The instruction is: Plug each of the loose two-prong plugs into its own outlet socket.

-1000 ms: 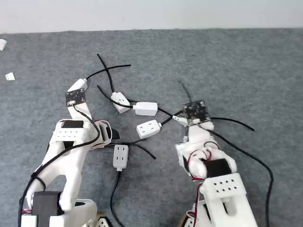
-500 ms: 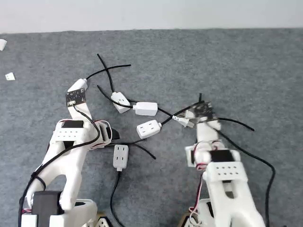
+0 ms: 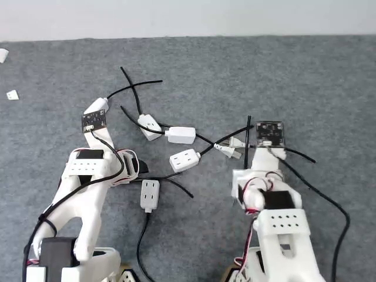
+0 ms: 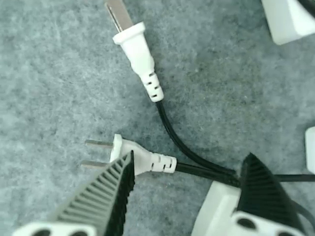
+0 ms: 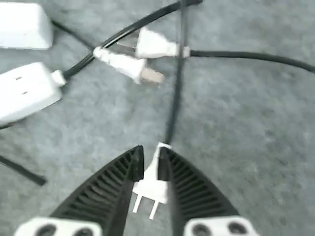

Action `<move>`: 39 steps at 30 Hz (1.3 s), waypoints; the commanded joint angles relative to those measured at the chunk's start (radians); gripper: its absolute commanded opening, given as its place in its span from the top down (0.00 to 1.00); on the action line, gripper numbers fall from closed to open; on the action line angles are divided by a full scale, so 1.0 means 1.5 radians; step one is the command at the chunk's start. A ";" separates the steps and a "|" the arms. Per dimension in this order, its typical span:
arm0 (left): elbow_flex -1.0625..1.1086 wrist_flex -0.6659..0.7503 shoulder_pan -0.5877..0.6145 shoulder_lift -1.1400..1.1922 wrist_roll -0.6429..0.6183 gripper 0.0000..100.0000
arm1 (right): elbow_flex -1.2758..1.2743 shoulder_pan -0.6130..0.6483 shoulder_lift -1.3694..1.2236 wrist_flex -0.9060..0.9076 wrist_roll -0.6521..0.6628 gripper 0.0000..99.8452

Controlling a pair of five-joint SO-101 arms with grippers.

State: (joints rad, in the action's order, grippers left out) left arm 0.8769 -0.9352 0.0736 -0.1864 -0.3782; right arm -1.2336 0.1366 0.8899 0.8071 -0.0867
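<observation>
In the right wrist view my right gripper (image 5: 150, 152) is shut on a white two-prong plug (image 5: 149, 186). Its prongs point back toward the wrist and its black cable (image 5: 175, 93) runs away over the carpet. Beyond it lie two loose plugs (image 5: 153, 46) (image 5: 125, 66), crossed over each other, seen from above as plugs (image 3: 230, 147) left of the right arm (image 3: 264, 188). My left gripper (image 4: 189, 162) is open and hovers over a white plug (image 4: 135, 158) lying between its fingers. Another plug (image 4: 135, 44) lies farther out. Outlet sockets (image 3: 184, 159) (image 3: 181, 135) (image 3: 148, 126) (image 3: 150, 194) lie between the arms.
Black cables (image 3: 132, 88) cross the grey carpet (image 3: 317, 88) around the sockets and trail past the right arm. Two small white scraps (image 3: 12, 94) lie at the far left. Open carpet stretches to the back and right.
The right arm has swung to the right with the plug in its gripper, dragging the cable along and uncovering the two loose plugs. The left arm has not moved.
</observation>
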 commanded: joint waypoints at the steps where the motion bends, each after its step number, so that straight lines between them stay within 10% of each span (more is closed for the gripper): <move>1: -0.018 -0.005 0.006 -0.003 -0.001 0.68 | -0.002 0.027 0.017 -0.029 -0.010 0.88; 16: -0.010 -0.005 0.001 -0.002 0.051 0.68 | 0.176 -0.004 -0.332 -0.011 -0.013 0.88; 39: -0.005 -0.005 0.001 -0.002 0.051 0.68 | 0.191 -0.033 -0.367 -0.025 -0.013 0.88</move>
State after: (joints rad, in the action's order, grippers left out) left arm 0.8769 -0.9352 0.0736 -0.1864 -0.3107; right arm -1.0050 0.0982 0.3468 0.7825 -0.0990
